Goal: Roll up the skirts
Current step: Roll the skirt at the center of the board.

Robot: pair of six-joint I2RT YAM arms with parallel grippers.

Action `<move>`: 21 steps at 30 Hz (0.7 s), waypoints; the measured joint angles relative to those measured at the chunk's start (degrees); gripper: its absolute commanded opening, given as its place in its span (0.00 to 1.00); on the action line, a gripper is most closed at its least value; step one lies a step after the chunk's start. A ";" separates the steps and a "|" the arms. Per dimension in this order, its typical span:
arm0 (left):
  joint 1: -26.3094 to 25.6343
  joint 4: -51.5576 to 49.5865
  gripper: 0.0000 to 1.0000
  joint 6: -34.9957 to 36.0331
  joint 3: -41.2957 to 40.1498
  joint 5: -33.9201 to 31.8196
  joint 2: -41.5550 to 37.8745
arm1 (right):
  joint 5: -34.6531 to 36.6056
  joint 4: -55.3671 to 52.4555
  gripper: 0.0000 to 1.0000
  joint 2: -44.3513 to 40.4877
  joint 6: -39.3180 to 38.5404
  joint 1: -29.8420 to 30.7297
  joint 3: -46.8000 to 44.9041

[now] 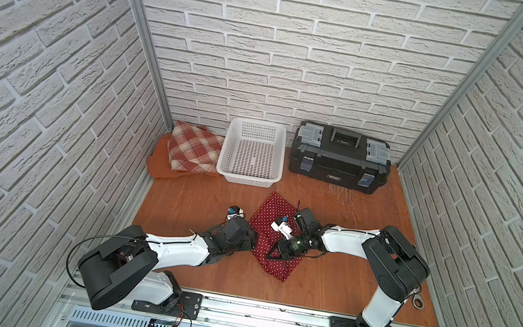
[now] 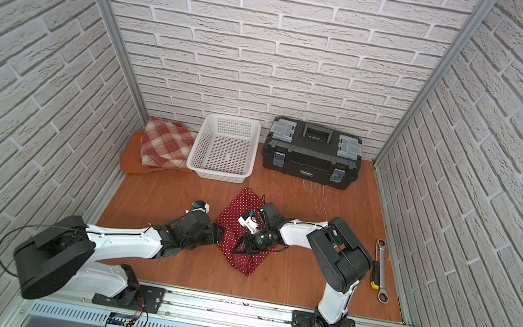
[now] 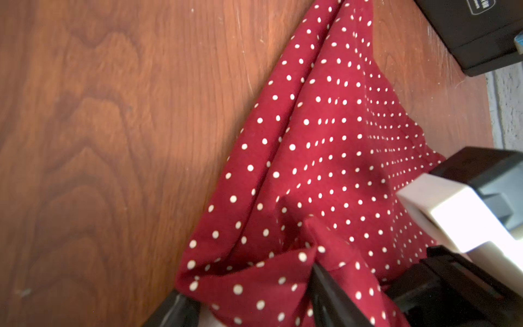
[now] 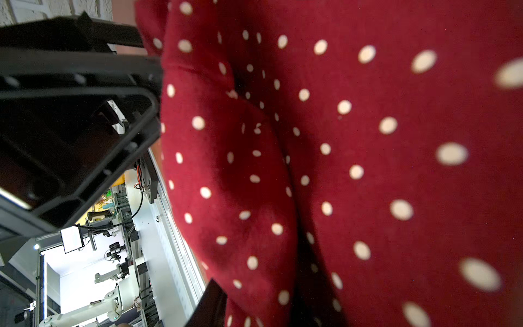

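The dark red polka-dot skirt lies crumpled mid-table between both arms. My left gripper is at its left edge, open wide. In the left wrist view a raised fold of the skirt sits between the left gripper's two dark fingers. My right gripper rests on the skirt's near part. The right wrist view is filled by the skirt. Only one dark finger shows, so the jaws are hidden. The plaid skirt lies on the rust-orange skirt at back left.
A white mesh basket stands beside the stacked skirts. A black toolbox stands at back right. A ratchet wrench and a screwdriver lie by the right wall. Brick walls close three sides.
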 measured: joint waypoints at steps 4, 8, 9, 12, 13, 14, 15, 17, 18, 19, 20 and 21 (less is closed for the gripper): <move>-1.62 1.22 0.93 -0.85 0.00 -1.95 0.66 | 0.70 -0.17 0.29 -0.59 -0.15 0.11 0.00; -1.81 2.73 0.90 -1.33 0.00 -3.61 3.32 | 1.55 -0.48 0.29 -0.94 -0.22 0.31 0.00; -1.90 3.02 0.90 -1.66 0.00 -4.15 4.07 | 1.64 -0.50 0.29 -0.98 -0.26 0.33 0.00; -2.51 3.23 0.93 -2.49 -0.42 -6.12 4.63 | 1.84 -0.52 0.28 -0.98 -0.37 0.37 0.00; -2.91 3.15 0.95 -2.56 -0.55 -7.06 4.09 | 1.88 -0.52 0.28 -0.98 -0.37 0.37 0.00; -3.32 2.97 0.97 -2.75 -0.63 -7.85 3.17 | 1.97 -0.55 0.28 -0.98 -0.37 0.37 0.00; -3.65 2.75 0.98 -2.82 -0.72 -8.48 1.99 | 2.01 -0.57 0.28 -0.98 -0.37 0.37 0.02; -4.07 2.45 0.98 -2.49 -0.74 -9.53 -1.42 | 2.14 -0.72 0.28 -0.98 -0.39 0.37 0.09; -4.15 2.36 0.97 -2.29 -0.74 -9.84 -3.10 | 2.16 -0.81 0.28 -0.96 -0.39 0.37 0.13; -4.24 2.16 0.93 -2.05 -0.74 -10.14 -4.92 | 2.21 -0.96 0.27 -0.94 -0.42 0.37 0.22; -4.26 1.95 0.88 -1.88 -0.74 -10.45 -6.45 | 2.23 -1.09 0.27 -0.87 -0.46 0.37 0.31; -4.26 1.84 0.83 -1.92 -0.79 -10.67 -7.54 | 2.23 -1.25 0.27 -0.85 -0.57 0.37 0.42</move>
